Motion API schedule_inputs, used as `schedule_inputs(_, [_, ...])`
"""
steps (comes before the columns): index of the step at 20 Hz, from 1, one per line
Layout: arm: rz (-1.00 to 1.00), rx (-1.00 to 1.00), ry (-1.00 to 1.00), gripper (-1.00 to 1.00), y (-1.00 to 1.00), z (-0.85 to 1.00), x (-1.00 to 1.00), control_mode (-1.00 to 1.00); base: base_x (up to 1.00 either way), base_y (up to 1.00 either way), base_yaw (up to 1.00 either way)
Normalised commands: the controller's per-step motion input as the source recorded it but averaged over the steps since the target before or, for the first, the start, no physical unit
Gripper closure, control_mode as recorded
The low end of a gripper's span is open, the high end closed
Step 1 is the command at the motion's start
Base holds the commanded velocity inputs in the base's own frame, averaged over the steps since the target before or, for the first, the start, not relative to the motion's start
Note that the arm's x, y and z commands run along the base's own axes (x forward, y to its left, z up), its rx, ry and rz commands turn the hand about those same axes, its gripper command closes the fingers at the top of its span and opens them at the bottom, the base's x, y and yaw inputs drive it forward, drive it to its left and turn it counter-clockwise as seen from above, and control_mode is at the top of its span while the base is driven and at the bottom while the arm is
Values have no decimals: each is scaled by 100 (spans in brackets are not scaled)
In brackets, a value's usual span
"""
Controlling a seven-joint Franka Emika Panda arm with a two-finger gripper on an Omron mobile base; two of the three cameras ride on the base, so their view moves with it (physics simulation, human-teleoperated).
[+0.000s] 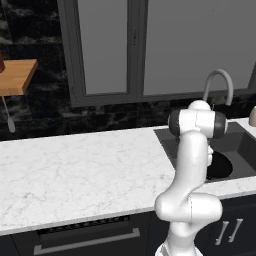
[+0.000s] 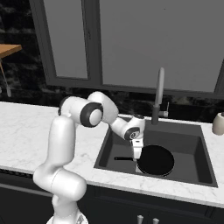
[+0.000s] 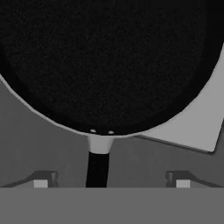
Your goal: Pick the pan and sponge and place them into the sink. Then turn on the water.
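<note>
From the left base view I see the white marble surface (image 1: pixel 75 165) running wide to the left, with the sink (image 1: pixel 245 145) cut into its right end and the grey gooseneck faucet (image 1: pixel 220 82) rising behind the basin against the dark window frame. A wooden shelf (image 1: pixel 17 75) juts in at the upper left, and a pale bottle (image 1: pixel 252 116) stands at the right edge behind the sink. My own arm stands between me and the basin here, its elbow bent over the sink's front edge, so I only catch a sliver of the black pan (image 1: pixel 222 165) on the sink floor. From the right base view the arm reaches forward and folds down into the sink (image 2: pixel 192 131), wrist pointing straight down with the gripper (image 2: pixel 137 158) just over the pan's thin handle, which points toward the sink's left wall; the pan (image 2: pixel 155 160) lies flat near the sink's front edge, left of centre. The faucet (image 2: pixel 159 94) stands at the back rim, well clear of the arm, and the bottle (image 2: pixel 218 123) sits on the surface past the sink's right rim. In the hand view the pan (image 3: pixel 109 61) lies under the camera, its handle running down between the two fingertips (image 3: pixel 41 180); the jaws are spread wide on either side and touch nothing. The light, flat sponge shows partly under the pan. I can read no writing anywhere.
</note>
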Motion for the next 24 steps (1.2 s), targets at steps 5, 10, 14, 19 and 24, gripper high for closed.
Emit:
schedule_inputs(5, [1, 0, 0, -100, 19, 72, -21, -100, 0, 0, 0])
schedule_inputs(10, [21, 0, -1, -100, 37, 53, -24, -100, 0, 0, 0])
schedule_inputs(14, [44, 0, 0, -100, 47, 51, -19, -100, 0, 0, 0])
schedule_inputs(19, [36, 0, 0, -100, 53, 55, -14, -100, 0, 0, 0])
schedule_inputs(24, [23, 0, -1, -100, 66, 52, -24, -100, 0, 0, 0])
